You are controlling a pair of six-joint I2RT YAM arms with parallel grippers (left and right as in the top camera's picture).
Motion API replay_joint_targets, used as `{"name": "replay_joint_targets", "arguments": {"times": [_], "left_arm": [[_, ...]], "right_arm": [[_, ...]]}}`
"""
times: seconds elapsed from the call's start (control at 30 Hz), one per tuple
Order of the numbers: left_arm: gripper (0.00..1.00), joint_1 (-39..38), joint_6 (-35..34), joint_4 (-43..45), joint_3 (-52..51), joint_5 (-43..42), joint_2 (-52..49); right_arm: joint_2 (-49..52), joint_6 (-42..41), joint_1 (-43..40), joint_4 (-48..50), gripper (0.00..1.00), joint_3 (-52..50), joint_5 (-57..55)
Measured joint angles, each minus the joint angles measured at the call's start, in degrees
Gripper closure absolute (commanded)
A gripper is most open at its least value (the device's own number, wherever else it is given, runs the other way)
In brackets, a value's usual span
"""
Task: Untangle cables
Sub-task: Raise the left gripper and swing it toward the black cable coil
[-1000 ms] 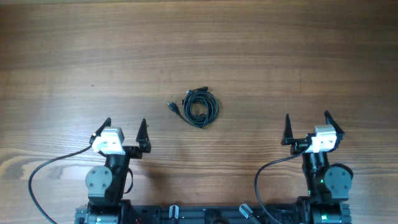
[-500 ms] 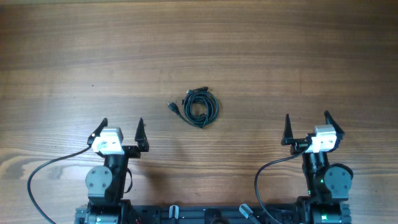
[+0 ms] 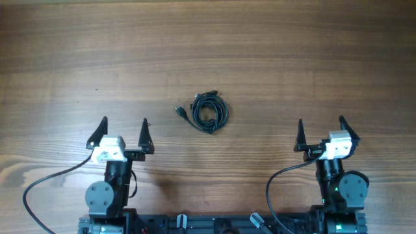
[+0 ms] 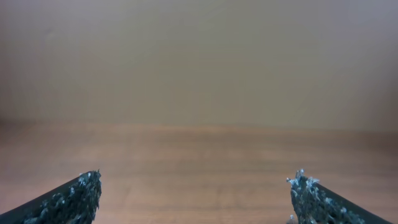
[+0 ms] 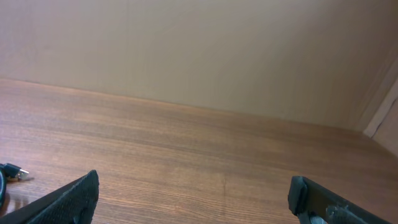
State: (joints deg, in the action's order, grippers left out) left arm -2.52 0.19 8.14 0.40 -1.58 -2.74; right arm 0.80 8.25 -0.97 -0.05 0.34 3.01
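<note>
The cables (image 3: 208, 113) lie as a small coiled black bundle at the middle of the wooden table, with a plug end sticking out to its left. My left gripper (image 3: 123, 123) stands open near the front left, well short of the bundle. On the front right, my right gripper (image 3: 320, 123) is open too, nothing between its fingers. The left wrist view shows only bare wood between its fingertips (image 4: 78, 196). At the far left edge of the right wrist view, a plug end of the cables (image 5: 11, 172) peeks in.
The wooden table (image 3: 312, 58) stretches on all sides of the bundle. Thick black wires (image 3: 45, 179) loop from the arm bases at the front edge. A pale wall (image 5: 199, 50) rises behind the table's far edge.
My left gripper has shifted a little to the left and slightly away from the front edge. The right arm and the cables have stayed put.
</note>
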Motion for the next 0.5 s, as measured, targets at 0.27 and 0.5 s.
{"name": "replay_joint_targets", "arguments": {"times": [0.27,0.5], "left_arm": [[0.0,0.0,-10.4,14.2,1.5,-8.9,-0.2],[0.0,0.0,-18.8,8.8,12.2,-14.5,-1.1]], "right_arm": [[0.0,0.0,0.0,0.0,0.0,0.0,0.0],[0.0,0.0,0.0,0.0,0.0,0.0,0.0]]}}
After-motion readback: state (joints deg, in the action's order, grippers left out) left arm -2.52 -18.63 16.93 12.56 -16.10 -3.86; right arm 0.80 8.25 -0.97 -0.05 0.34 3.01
